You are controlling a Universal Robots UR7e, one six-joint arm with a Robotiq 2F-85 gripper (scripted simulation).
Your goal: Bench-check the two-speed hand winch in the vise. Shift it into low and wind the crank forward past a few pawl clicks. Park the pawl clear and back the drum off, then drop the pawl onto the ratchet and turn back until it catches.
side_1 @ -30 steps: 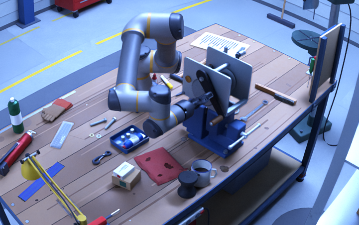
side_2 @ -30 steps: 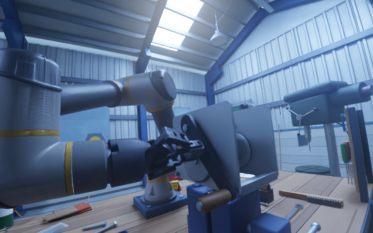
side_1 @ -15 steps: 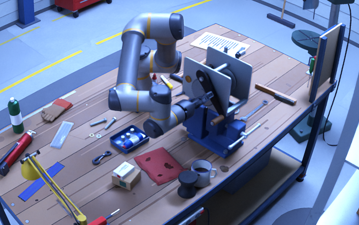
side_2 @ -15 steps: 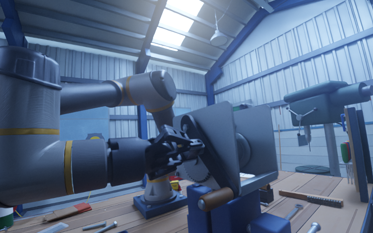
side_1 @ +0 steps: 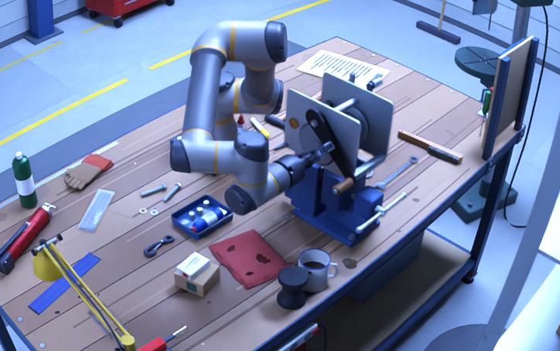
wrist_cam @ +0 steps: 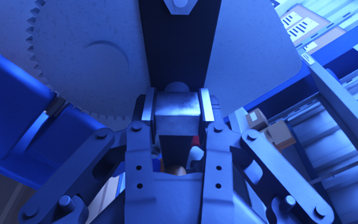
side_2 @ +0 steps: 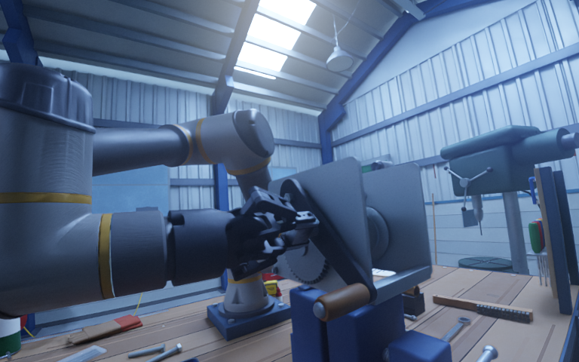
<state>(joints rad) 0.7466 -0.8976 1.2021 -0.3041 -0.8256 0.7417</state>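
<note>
The hand winch (side_1: 338,118), two grey side plates with a drum between them, stands clamped in the blue vise (side_1: 336,203) near the middle of the bench. Its black crank arm (side_1: 330,144) slopes down from the hub to a brown wooden handle (side_1: 343,185), which sits just above the vise jaws. A toothed ratchet wheel (wrist_cam: 92,63) lies flat against the near plate. In the wrist camera a small steel block (wrist_cam: 177,104), the crank's grip block, sits in front of the crank arm (wrist_cam: 179,44). My gripper (wrist_cam: 178,105) is at the near plate and is closed on the crank's grip block.
A blue parts tray (side_1: 202,216) sits left of the vise, with a red rag (side_1: 249,257), a mug (side_1: 316,268) and a black spool (side_1: 292,287) toward the front edge. A spanner (side_1: 395,173) and wire brush (side_1: 430,147) lie right of the winch. My own arm fills the space to the left.
</note>
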